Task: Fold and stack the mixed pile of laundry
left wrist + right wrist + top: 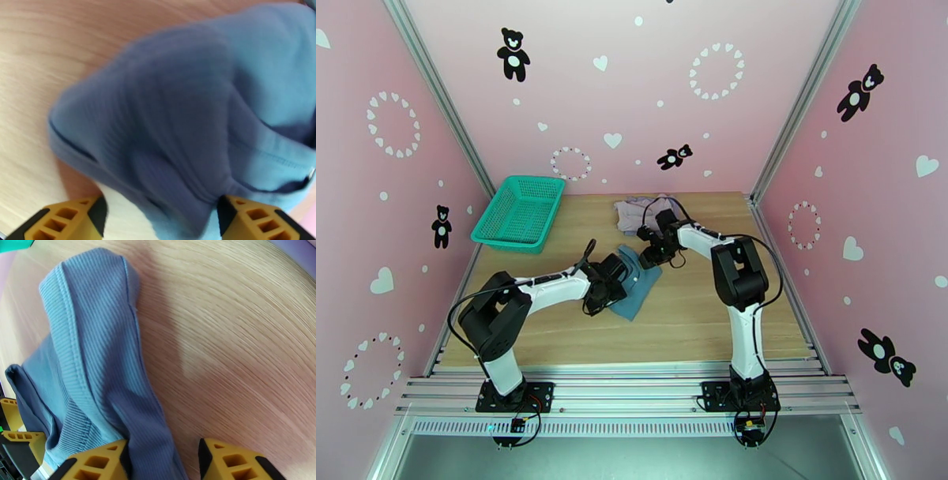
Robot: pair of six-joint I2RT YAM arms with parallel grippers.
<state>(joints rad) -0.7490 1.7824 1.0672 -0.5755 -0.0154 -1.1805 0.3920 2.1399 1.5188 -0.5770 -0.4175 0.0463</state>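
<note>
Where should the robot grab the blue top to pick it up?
Probably by the ribbed shoulder strap of the blue top, coming down from above. It is a narrow band stretched along the table, so it should pinch easily.

Both look the same tbh: left arm (545, 290) and right arm (746, 335) have white links, chunky black joints, thin black cables (452, 320) and black base plates (515, 395). The fingers (96, 462) are yellow with cut-out pockets.

pink bear-and-heart walls (648, 83) surround a wooden table (695, 316).
</note>
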